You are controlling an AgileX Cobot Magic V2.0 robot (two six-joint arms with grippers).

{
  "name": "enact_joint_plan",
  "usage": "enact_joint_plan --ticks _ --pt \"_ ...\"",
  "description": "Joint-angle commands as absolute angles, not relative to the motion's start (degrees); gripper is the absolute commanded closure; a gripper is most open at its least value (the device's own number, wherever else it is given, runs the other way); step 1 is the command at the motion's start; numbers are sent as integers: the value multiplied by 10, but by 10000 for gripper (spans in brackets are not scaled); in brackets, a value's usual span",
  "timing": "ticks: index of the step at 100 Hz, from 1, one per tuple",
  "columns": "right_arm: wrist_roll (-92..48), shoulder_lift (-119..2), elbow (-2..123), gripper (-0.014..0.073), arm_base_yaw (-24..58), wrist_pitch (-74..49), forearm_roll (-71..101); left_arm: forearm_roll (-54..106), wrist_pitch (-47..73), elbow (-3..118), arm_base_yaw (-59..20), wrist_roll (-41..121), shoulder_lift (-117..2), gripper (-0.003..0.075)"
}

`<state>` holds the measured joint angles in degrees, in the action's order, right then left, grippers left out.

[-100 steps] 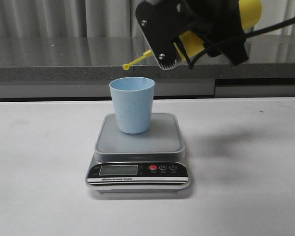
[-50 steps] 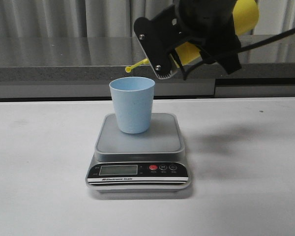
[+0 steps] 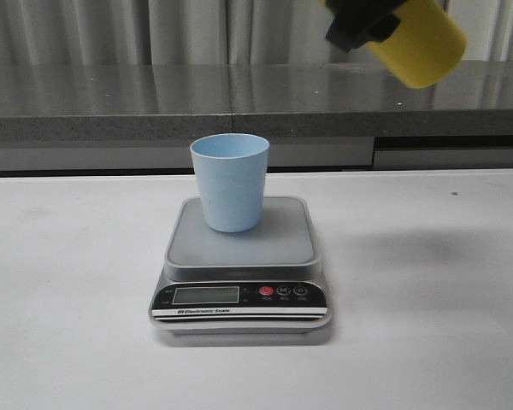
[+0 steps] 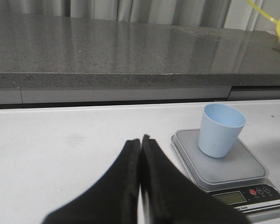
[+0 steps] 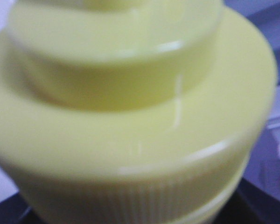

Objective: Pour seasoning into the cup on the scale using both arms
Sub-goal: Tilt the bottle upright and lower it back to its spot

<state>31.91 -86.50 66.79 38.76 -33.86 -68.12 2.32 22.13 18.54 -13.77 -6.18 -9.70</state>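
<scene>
Change: since the earlier frames the right claw [image 3: 359, 21] had risen with the bottle [image 3: 419, 43] toward the top edge of the front view; the nozzle that hung just above the cup's rim was no longer seen there.
Bottle: the yellow body was tilted, high at the upper right of the front view, well above the table [image 3: 68, 325] and to the right of the cup [image 3: 230, 181]. Only its round end showed; the nozzle was out of that frame.
Right claw: only a small black part showed, touching the bottle at the top edge. The right wrist view was filled by the blurred yellow bottle top [image 5: 130, 112] close to the camera, so the claw was gripping the bottle.
Cup: the light blue cup stood upright on the grey platform of the scale [image 3: 239, 248], toward its back. I could not see its contents.
Scale: it sat on the white table, black panel with a red button to the front; the display was not readable.
Left claw [image 4: 140, 142]: its two black fingers were pressed together, holding nothing, well above the table and to the left of the scale [image 4: 224, 168].
</scene>
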Motion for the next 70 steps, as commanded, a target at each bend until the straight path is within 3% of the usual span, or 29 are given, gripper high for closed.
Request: enact_joint_plan --ticks 1,70 --pt "325 -817 686 339 347 -303 -619 24 177 200 -137 -66 -102 741" --pt "371 -690 474 339 148 4 -406 24 177 200 -137 -66 -102 741"
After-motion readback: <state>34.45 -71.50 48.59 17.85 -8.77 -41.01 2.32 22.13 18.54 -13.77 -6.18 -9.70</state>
